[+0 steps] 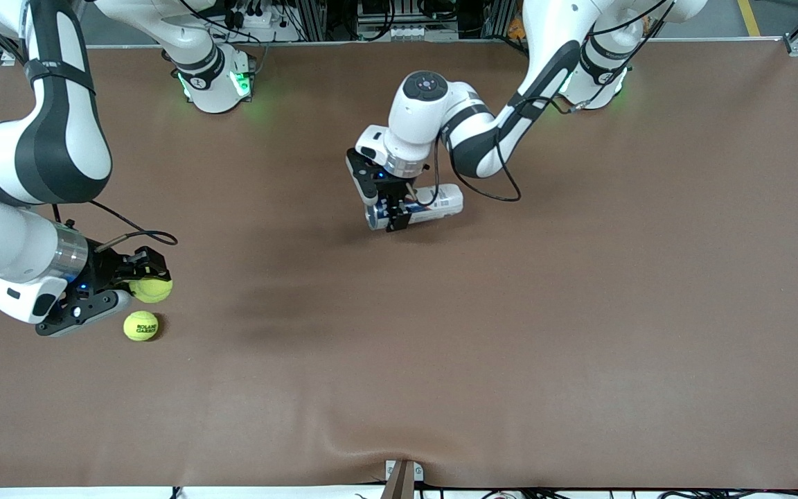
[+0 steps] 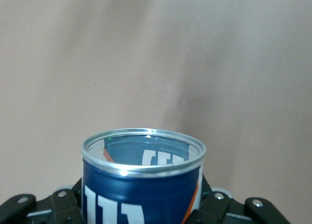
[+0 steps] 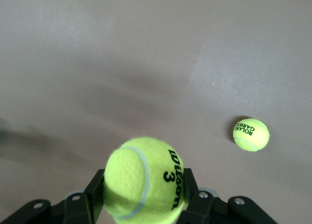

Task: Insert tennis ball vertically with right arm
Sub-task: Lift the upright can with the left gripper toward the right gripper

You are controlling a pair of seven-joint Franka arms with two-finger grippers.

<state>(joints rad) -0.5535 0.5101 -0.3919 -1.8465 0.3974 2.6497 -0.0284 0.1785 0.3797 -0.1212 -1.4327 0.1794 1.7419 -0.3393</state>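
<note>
My right gripper (image 1: 146, 277) is shut on a yellow tennis ball (image 1: 151, 289) marked "Wilson 3" and holds it above the table at the right arm's end; the ball (image 3: 145, 179) sits between the black fingers (image 3: 89, 199). A second tennis ball (image 1: 140, 325) marked "Roland Garros" lies on the table just nearer the front camera; it also shows in the right wrist view (image 3: 251, 134). My left gripper (image 1: 391, 211) is shut on a blue and white ball can (image 1: 420, 206) near the table's middle. The can's open silver-rimmed mouth (image 2: 144, 151) shows empty.
The brown table mat (image 1: 510, 333) covers the whole surface. A small metal clamp (image 1: 402, 475) sits at the mat's edge nearest the front camera. The arm bases (image 1: 215, 80) stand along the edge farthest from the front camera.
</note>
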